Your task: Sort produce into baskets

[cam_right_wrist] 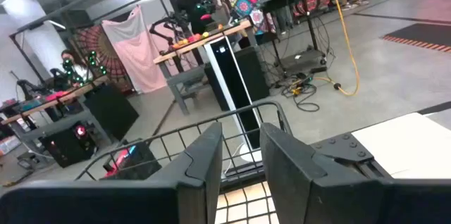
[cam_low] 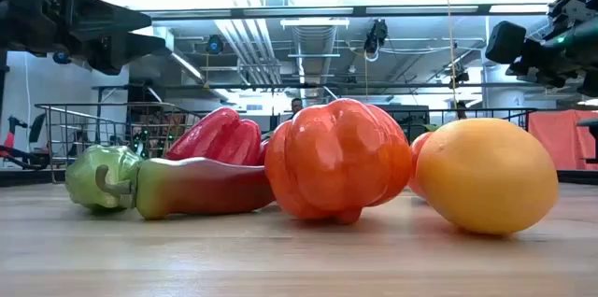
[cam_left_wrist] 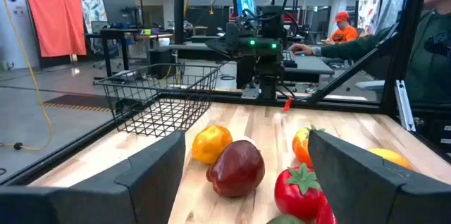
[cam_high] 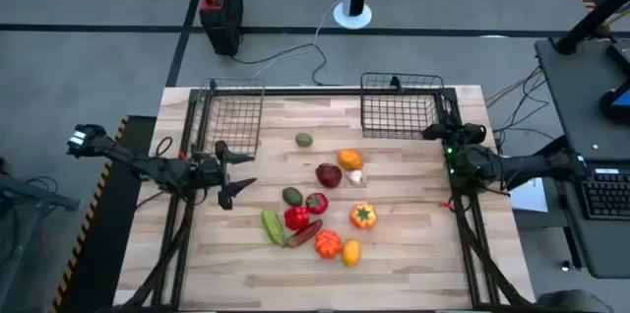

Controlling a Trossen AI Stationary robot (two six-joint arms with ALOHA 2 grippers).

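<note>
While the toy produce lies clustered mid-counter, nothing has yet been placed in either basket. The left gripper (cam_high: 232, 173) is held well above the pale wooden counter (cam_high: 413, 254), beside the cluster, its dark fingers (cam_left_wrist: 151, 175) spread wide and empty. Nearest ahead of it sit a dark maroon glossy fruit (cam_left_wrist: 236, 169) and a red strawberry-like piece (cam_left_wrist: 299, 190). The left black wire-mesh basket (cam_high: 231, 116) stands at the far edge, the right black wire-mesh basket (cam_high: 399, 106) opposite. The right gripper (cam_high: 443, 136) waits by the right basket, fingers nearly closed on nothing. A single piece should probably be chosen, the fingers centred astride it and lowered squarely, so neighbours touching it are not nudged.
</note>
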